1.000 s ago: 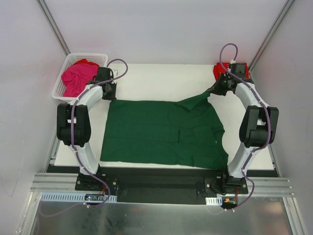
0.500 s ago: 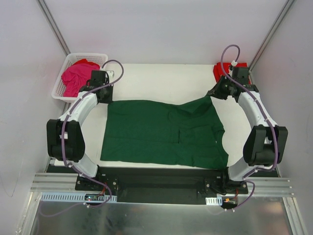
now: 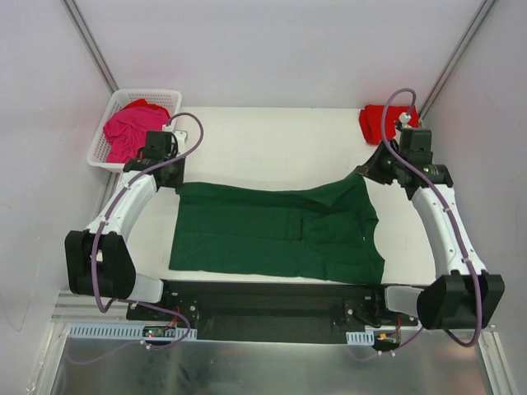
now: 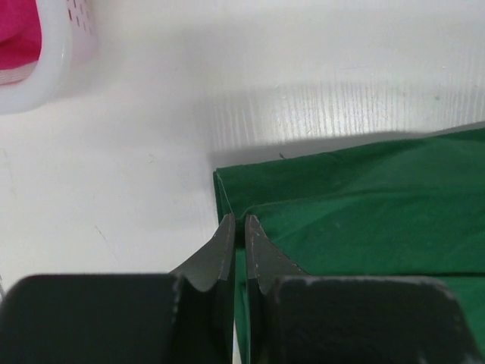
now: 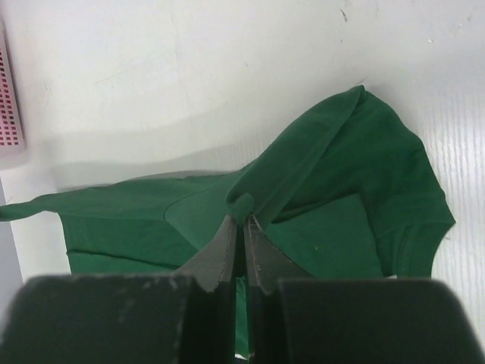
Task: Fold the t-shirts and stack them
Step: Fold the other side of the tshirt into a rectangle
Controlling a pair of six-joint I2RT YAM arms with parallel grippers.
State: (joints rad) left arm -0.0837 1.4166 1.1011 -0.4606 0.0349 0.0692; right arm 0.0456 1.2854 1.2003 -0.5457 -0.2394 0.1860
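Observation:
The dark green t-shirt [image 3: 272, 234] lies spread on the white table, its far edge lifted at both corners. My left gripper [image 3: 169, 182] is shut on the far-left corner; in the left wrist view the cloth [image 4: 364, 212] sits pinched between the closed tips of that gripper [image 4: 236, 221]. My right gripper [image 3: 368, 171] is shut on the far-right corner, and the right wrist view shows a raised fold of green fabric [image 5: 333, 182] running from the gripper's [image 5: 242, 221] tips. The red t-shirt [image 3: 379, 122] lies folded at the far right. The pink t-shirt [image 3: 128, 130] sits in the basket.
A white lattice basket [image 3: 156, 94] stands at the far-left corner of the table, just beyond my left arm; its rim [image 4: 45, 72] shows in the left wrist view. Grey walls close in on both sides. Black arm bases and a rail run along the near edge.
Both grippers have moved toward the near edge, carrying the green shirt's far corners with them. The shirt's far edge now lies nearer, and the right corner has moved away from the red shirt.

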